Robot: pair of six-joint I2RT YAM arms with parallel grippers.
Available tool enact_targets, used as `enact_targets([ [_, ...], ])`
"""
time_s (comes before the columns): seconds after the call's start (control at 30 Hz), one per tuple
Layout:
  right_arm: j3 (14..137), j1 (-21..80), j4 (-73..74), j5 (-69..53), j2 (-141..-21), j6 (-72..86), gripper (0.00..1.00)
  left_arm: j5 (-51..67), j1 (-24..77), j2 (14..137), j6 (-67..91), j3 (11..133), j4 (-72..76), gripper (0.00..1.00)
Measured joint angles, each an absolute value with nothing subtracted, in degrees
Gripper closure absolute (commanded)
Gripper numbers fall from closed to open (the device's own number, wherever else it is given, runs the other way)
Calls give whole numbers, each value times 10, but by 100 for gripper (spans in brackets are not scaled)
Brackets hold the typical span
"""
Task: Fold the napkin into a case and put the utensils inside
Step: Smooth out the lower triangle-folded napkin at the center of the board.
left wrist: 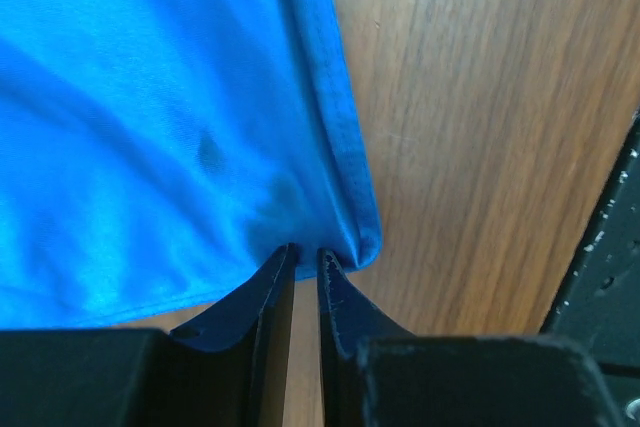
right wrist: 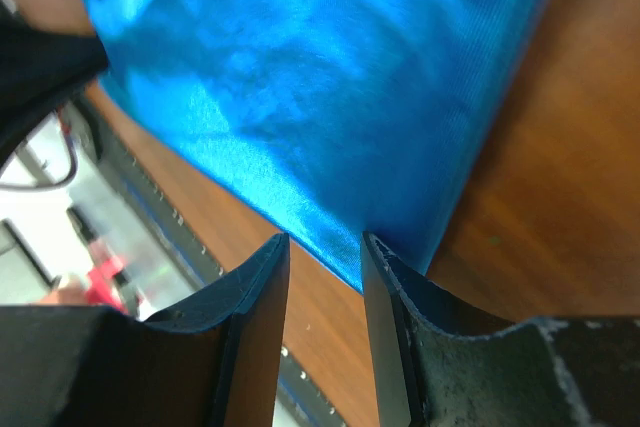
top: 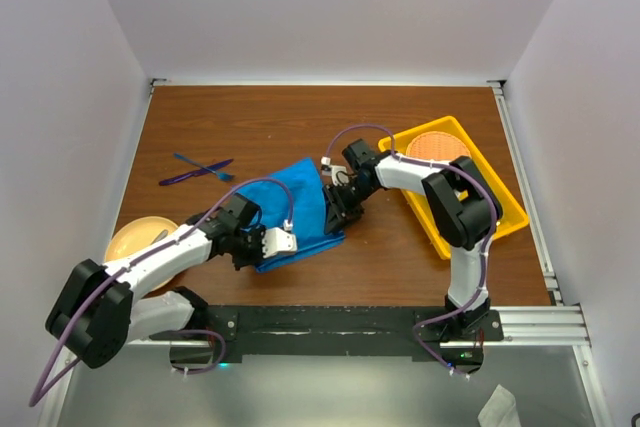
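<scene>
The bright blue napkin (top: 292,209) lies folded into an oblong packet at the table's middle. My left gripper (top: 262,244) is at its near corner. In the left wrist view the jaws stand almost together and the cloth (left wrist: 170,117) bunches at my gripper (left wrist: 306,250). My right gripper (top: 338,215) is at the napkin's right edge. In the right wrist view my gripper (right wrist: 325,243) is apart, with the napkin (right wrist: 320,77) corner just past the tips, beside the right finger. The blue and purple plastic utensils (top: 196,170) lie crossed on the table at far left.
A yellow tray (top: 505,209) with an orange plate (top: 440,144) stands at the right. A yellow plate (top: 135,239) sits at the near left, partly under my left arm. The black base rail (top: 340,325) runs along the near edge.
</scene>
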State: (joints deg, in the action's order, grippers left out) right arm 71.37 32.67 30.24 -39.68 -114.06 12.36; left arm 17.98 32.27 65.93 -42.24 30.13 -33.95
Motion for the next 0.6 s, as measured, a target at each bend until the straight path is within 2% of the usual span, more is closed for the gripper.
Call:
enact_targets([
  [0.3, 681, 327, 341, -422, -1125, 71, 60, 177, 323, 670, -492, 302, -318, 80],
  [0.53, 685, 325, 409, -471, -1085, 23, 47, 191, 310, 604, -513, 303, -348, 73],
  [0.6, 711, 319, 415, -492, -1063, 26, 46, 204, 297, 601, -496, 328, -351, 71],
])
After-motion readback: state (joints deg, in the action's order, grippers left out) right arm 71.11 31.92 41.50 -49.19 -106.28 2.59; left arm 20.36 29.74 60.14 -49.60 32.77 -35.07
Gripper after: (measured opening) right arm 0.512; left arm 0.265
